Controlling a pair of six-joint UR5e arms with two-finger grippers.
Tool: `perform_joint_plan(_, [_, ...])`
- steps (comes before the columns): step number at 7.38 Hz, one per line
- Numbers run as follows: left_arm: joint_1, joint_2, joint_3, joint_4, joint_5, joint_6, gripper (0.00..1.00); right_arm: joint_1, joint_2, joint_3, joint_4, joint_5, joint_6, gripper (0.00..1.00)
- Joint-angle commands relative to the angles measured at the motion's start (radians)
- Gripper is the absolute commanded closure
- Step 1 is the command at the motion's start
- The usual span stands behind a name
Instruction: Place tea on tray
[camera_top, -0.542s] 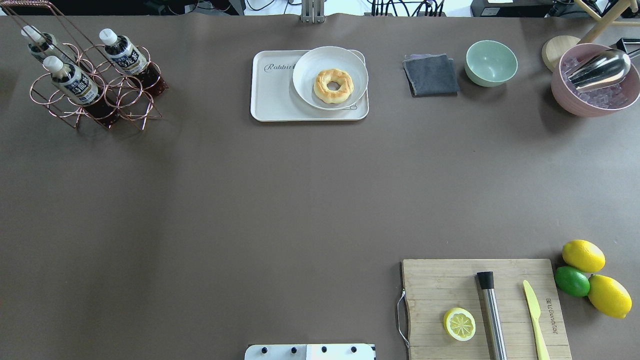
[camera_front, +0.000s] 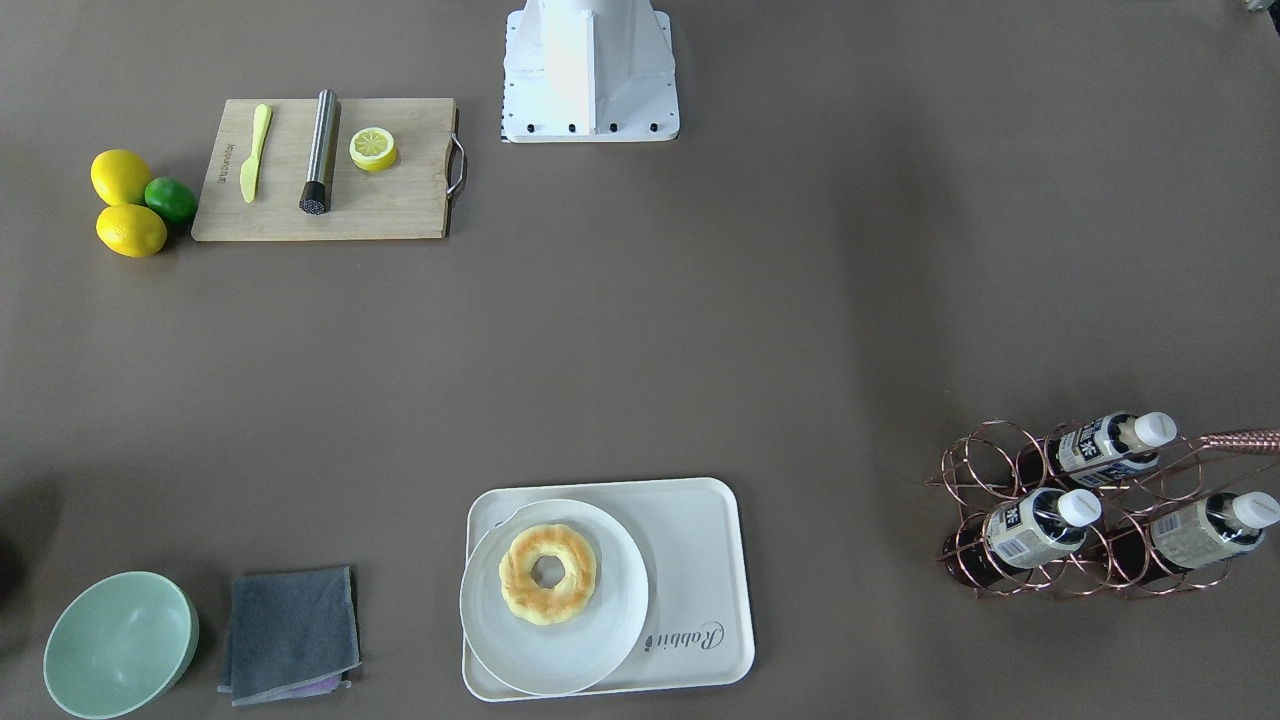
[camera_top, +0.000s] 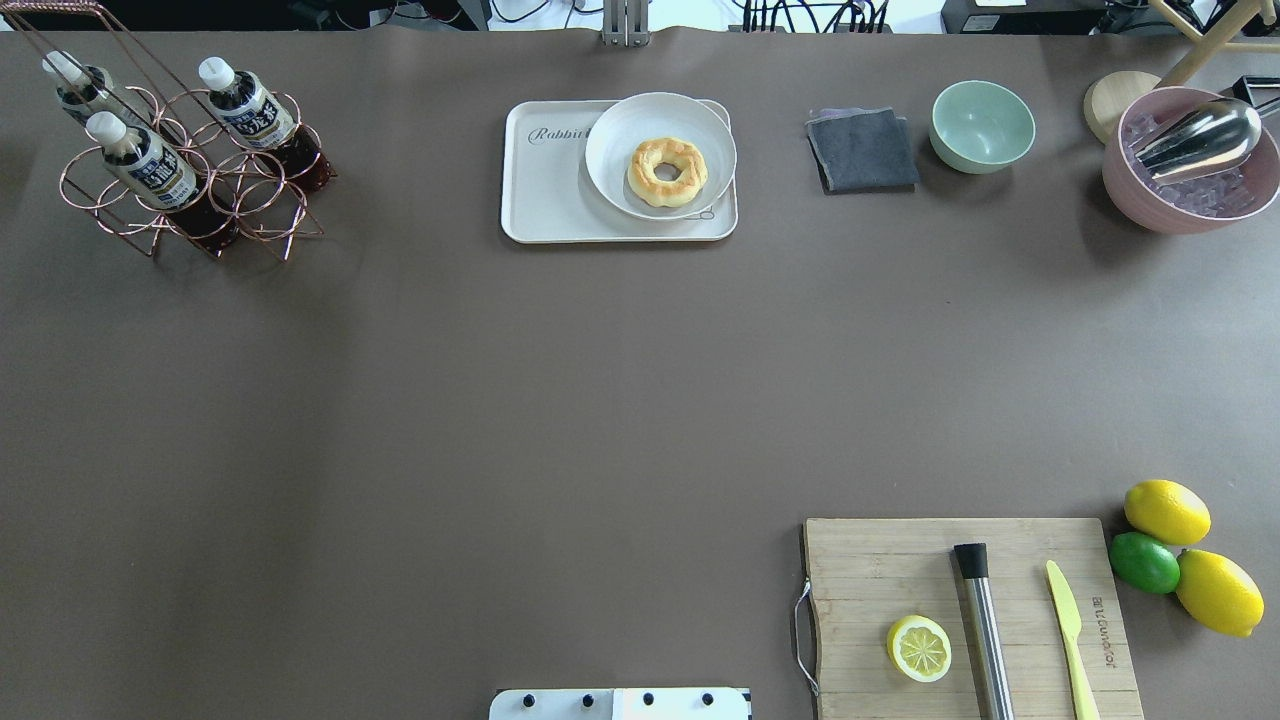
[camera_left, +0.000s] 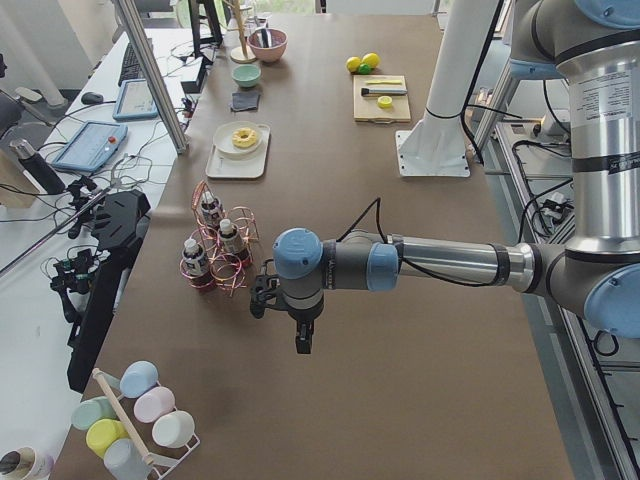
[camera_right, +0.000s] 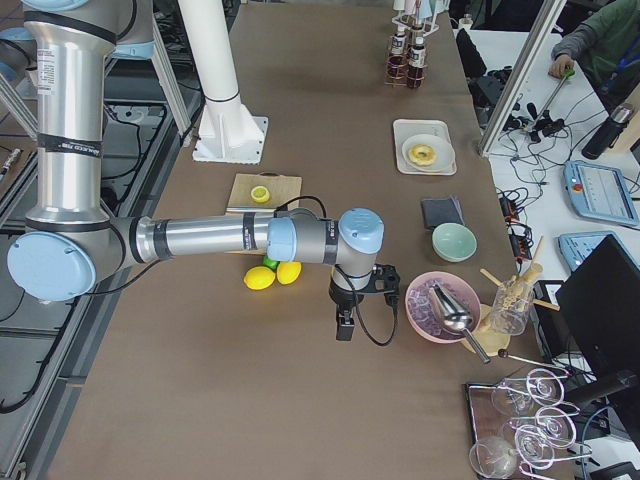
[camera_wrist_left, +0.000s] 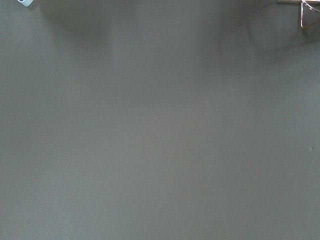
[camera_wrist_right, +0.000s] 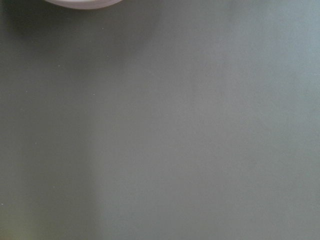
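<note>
Changed: Nothing that I can see. The bottles, the tray and the plate sit just where they did half a second back.
Tea: Three alike bottles lean in a copper wire rack (camera_top: 240, 190) at 10 o'clock on the counter (camera_top: 600, 400). I would go for the tea (camera_top: 245, 105) closest to the tray.
Tray: The tray (camera_top: 550, 190) is at 12 o'clock, well apart from the rack. A plate (camera_top: 612, 150) with a doughnut (camera_top: 667, 172) fills most of it. The only bare room is at the plate's 9 o'clock.
Could go wrong: The wire rings hold the bottle tilted, so a bad pull may drag or tip the rack. The free spot is small, so the bottle may bump the plate or fall over.
Left hand (camera_left: 300, 338): It hangs over bare counter near the rack. I cannot tell how open it is.
Right hand (camera_right: 345, 322): It hangs near the pink bowl (camera_right: 425, 283). I cannot tell here either.
</note>
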Motion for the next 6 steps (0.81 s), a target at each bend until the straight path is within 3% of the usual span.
perform_joint_plan(1, [0.0, 0.0, -0.002, -0.002, 0.0, 0.001, 0.02, 0.0, 0.0, 0.0, 0.0, -0.002, 0.0, 0.0])
perform_joint_plan(6, [0.001, -0.006, 0.012, -0.083, 0.001, -0.014, 0.02, 0.0, 0.0, 0.004, 0.0, 0.0, 0.0, 0.0])
